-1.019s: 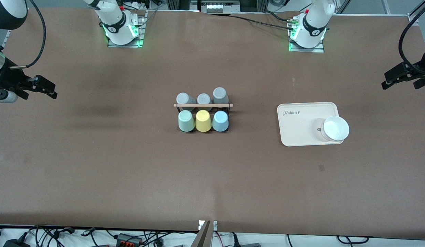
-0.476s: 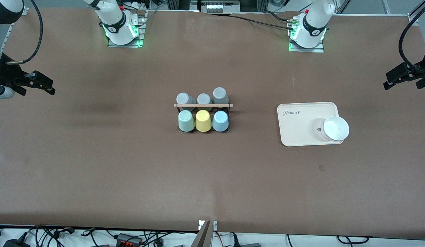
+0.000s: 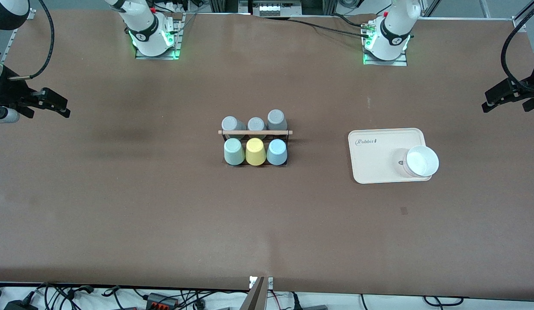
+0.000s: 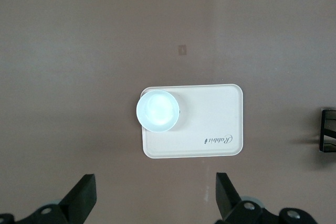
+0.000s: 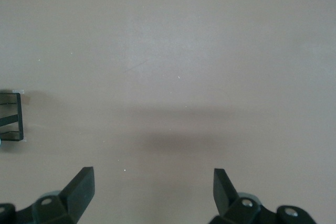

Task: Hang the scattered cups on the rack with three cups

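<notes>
Six cups sit on the rack [image 3: 255, 132] near the middle of the desk [image 3: 163, 206], in two rows of three, all mouth-down. Row nearer the front camera: mint-green cup [image 3: 234, 151] toward the right arm's end, yellow cup [image 3: 255, 151] in the middle, light blue cup [image 3: 276, 152] toward the left arm's end. The three grey cups [image 3: 255, 123] fill the row farther from the camera. A light wooden rod [image 3: 255, 132] runs across the top of the black wire frame, between the two rows.

Desk surface: a plain matt brown covering with faint scuffs and soft shadow patches. One small dark mark shows on it, nearer the front camera than the tray. Toward the left arm's end lies a cream tray [image 3: 374, 159] with rounded corners and a printed word near one corner. A white bowl [image 3: 421, 161] stands upright on the tray, at the corner nearest the front camera and the left arm's end, slightly overhanging the rim.

Left end effector [image 3: 506, 97]: in the air over the desk edge at the left arm's end, fingers spread wide, nothing held. Its wrist view looks down on the tray and bowl. The left arm waits.

Right end effector [image 3: 51, 105]: in the air over the desk edge at the right arm's end, fingers likewise spread and empty. Its wrist view shows bare desk and a sliver of the rack frame.

Room: both arm bases are bolted along the desk edge farthest from the camera, lit green. Cables and power bricks trail along the floor at the near edge.
</notes>
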